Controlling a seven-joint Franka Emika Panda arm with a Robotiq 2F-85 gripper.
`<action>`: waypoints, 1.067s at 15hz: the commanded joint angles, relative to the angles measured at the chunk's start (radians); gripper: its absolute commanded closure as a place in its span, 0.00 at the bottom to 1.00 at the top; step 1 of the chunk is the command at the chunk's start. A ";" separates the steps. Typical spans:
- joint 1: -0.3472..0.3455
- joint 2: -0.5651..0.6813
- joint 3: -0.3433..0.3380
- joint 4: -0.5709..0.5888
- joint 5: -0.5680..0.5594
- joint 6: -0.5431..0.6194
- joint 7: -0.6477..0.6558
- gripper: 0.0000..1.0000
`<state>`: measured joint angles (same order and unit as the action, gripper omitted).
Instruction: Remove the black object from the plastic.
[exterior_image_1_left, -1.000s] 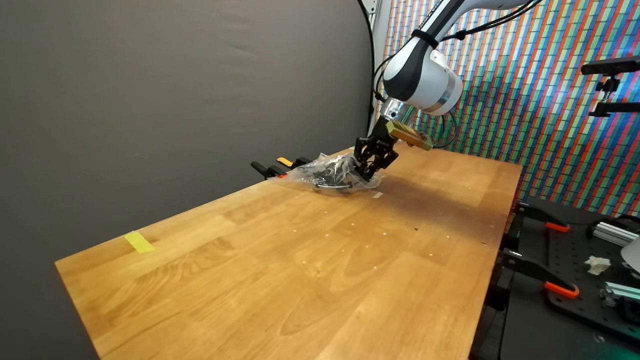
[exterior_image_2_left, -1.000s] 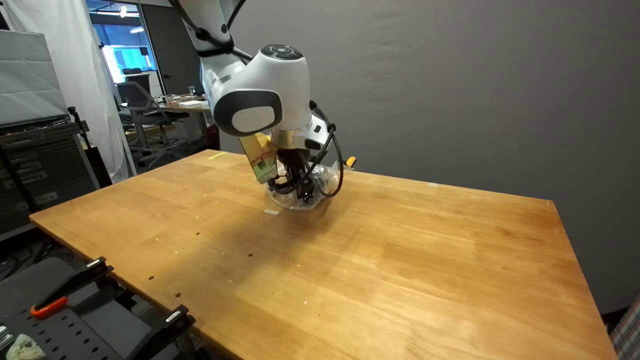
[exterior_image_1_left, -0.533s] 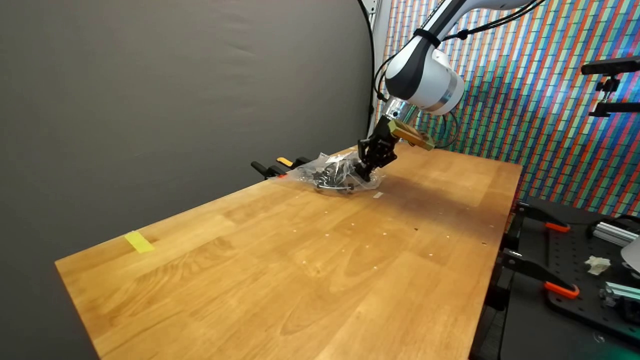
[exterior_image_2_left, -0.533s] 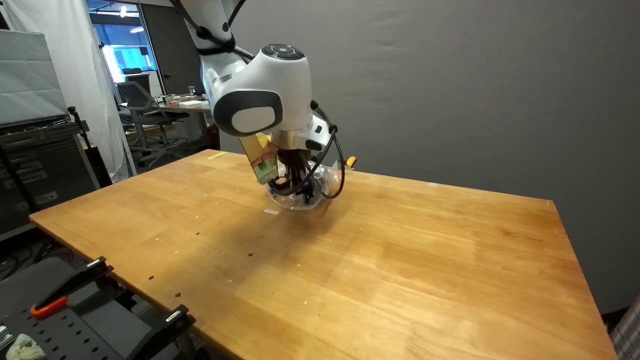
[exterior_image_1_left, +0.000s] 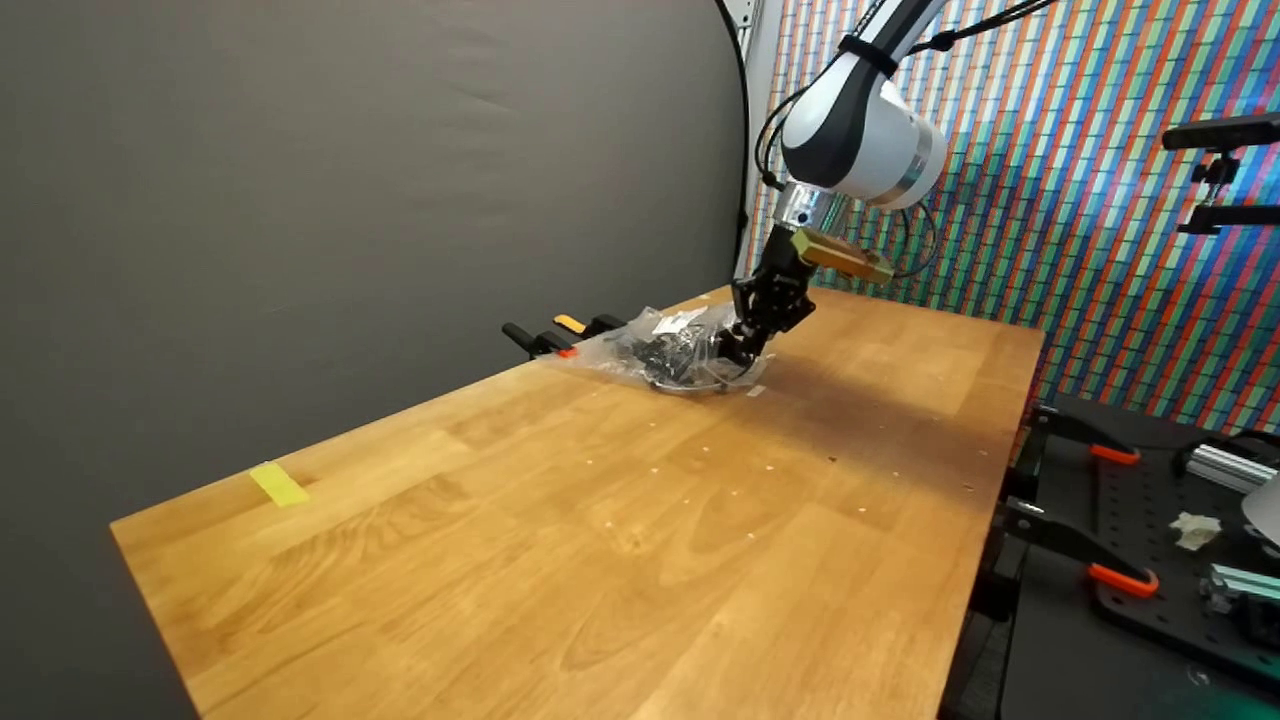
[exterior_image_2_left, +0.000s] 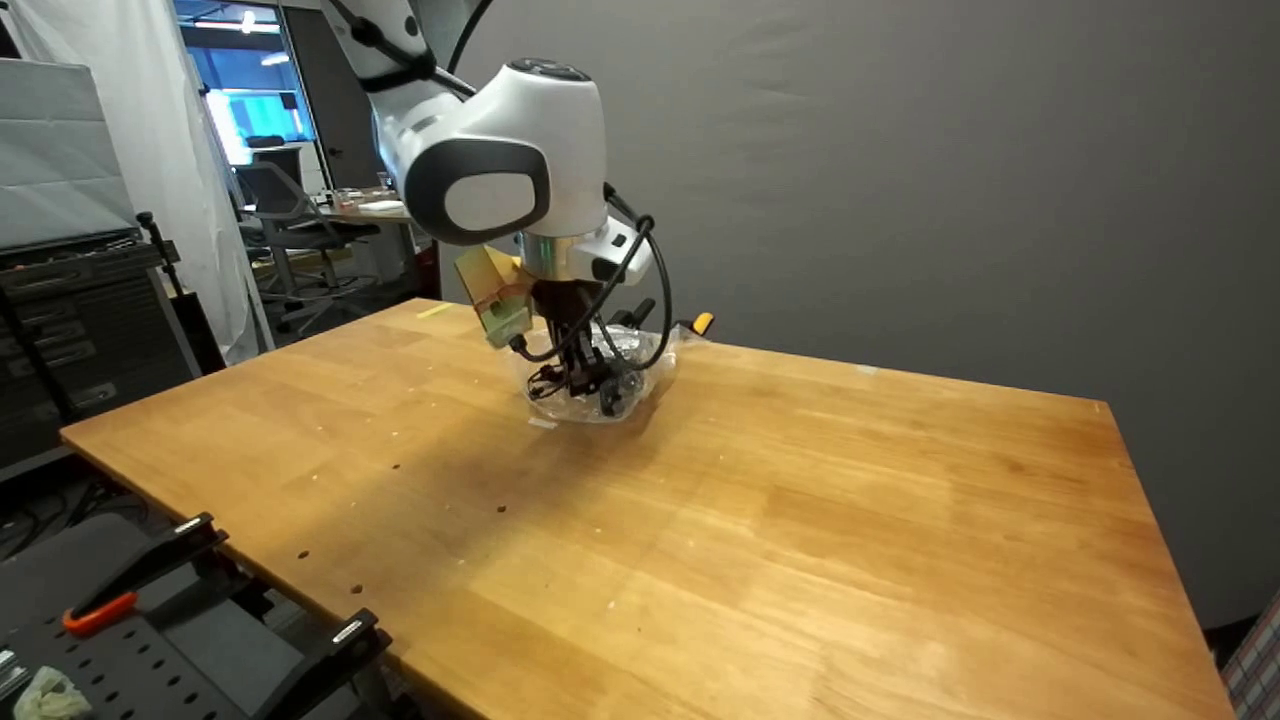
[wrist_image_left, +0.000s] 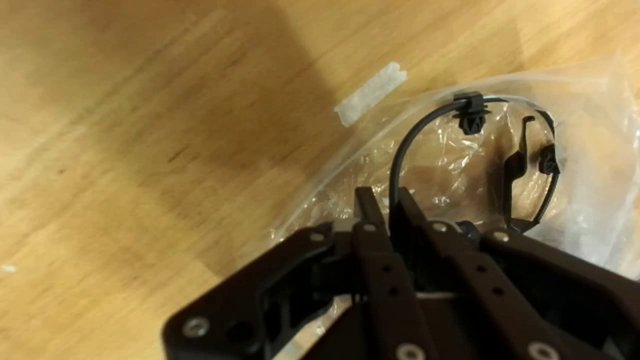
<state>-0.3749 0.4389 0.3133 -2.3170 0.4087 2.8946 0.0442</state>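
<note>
A thin black cable loop with chunky black clips (wrist_image_left: 395, 172) is lying within the clear, crinkled plastic bag (exterior_image_1_left: 612, 350), not yet freed. The step under way looks like grasping: the black two-fingered hand (wrist_image_left: 384, 191) is clamping one side of the loop between its tips; whether the plastic is being pinched too, I cannot tell. The next move is probably calling for a slow draw outward, keeping the bag from riding along. The bag is resting on the pale wooden worktop (exterior_image_1_left: 560, 560), its tail reaching the long edge by the grey backdrop (exterior_image_1_left: 360, 220). Against the earlier frame, the white-and-black robot arm (exterior_image_2_left: 560, 160) is standing higher in both exterior views, and the loop's lower arc is sitting farther from the corner with the yellow tape strip (exterior_image_1_left: 279, 484), while the bag's tail is staying at that edge.
</note>
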 joint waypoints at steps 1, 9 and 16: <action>0.237 -0.207 -0.222 -0.106 -0.117 -0.169 0.196 0.97; 0.387 -0.410 -0.353 -0.024 -0.411 -0.811 0.580 0.97; 0.390 -0.483 -0.304 0.109 -0.361 -1.202 0.642 0.97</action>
<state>-0.0001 -0.0119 -0.0112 -2.2662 0.0225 1.8269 0.6531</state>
